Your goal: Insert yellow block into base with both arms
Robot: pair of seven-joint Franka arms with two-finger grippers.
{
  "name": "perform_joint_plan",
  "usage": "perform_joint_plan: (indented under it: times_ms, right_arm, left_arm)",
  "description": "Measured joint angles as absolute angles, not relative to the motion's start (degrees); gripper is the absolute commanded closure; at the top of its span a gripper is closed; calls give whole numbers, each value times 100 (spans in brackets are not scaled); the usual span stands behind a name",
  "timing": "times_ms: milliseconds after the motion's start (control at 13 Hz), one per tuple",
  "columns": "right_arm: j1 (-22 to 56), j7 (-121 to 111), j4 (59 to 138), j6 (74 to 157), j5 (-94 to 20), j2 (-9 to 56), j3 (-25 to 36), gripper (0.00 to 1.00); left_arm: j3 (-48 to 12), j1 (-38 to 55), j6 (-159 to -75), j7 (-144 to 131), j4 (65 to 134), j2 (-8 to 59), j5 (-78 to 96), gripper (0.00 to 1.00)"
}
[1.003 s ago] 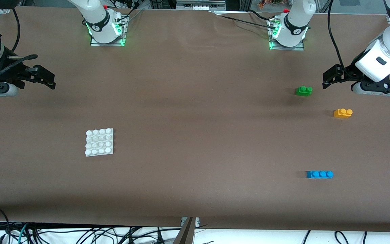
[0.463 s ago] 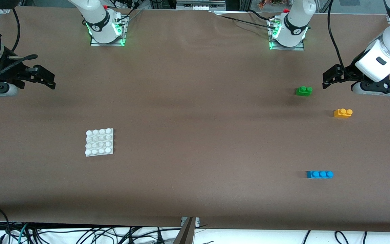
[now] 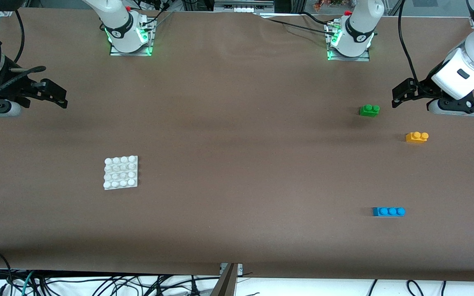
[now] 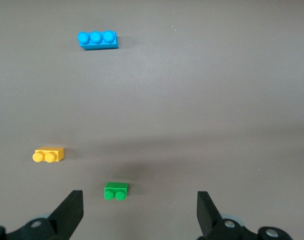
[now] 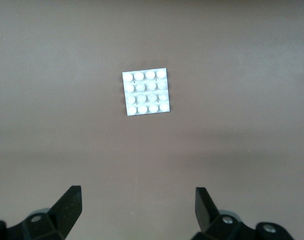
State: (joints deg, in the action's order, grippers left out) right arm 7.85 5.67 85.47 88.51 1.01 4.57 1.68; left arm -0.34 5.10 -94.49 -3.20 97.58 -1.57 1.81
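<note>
The yellow block [image 3: 417, 137] sits on the brown surface [image 3: 237, 144] at the left arm's end, studs up. The green brick [image 3: 369, 110] lies near it, farther from the front camera. The blue brick [image 3: 389, 211] lies nearer to that camera. The base [image 3: 121, 172] lies flat, well apart, toward the right arm's end. The left gripper [image 3: 401, 93] hangs up high over the surface near the green brick, wide and holding nothing. The right gripper [image 3: 54, 95] waits over its own end, wide too, with nothing in it.
</note>
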Motion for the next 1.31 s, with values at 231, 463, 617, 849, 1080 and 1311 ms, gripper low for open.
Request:
perform_joint_plan:
  times_ms: [231, 463, 617, 849, 1080, 1311]
  right_arm:
    - [785, 567, 8547, 8851, 101, 457, 168, 0]
    - [785, 567, 8547, 8851, 101, 457, 168, 0]
    - [785, 567, 8547, 8851, 101, 457, 168, 0]
    - [785, 567, 8547, 8897, 101, 457, 168, 0]
    - [786, 567, 8547, 8994, 101, 458, 162, 0]
    - [786, 570, 8547, 9031, 101, 459, 163, 0]
  left_arm:
    - [-34, 510, -9449, -320, 9758, -157, 181, 0]
    - [-34, 510, -9449, -320, 9758, -157, 181, 0]
    - [-34, 510, -9449, -320, 9758, -157, 181, 0]
    - [-34, 510, -9449, -320, 9758, -157, 180, 0]
    - [-34, 510, -9449, -320, 9758, -157, 181, 0]
    - [-34, 510, -9449, -320, 9758, -157, 181, 0]
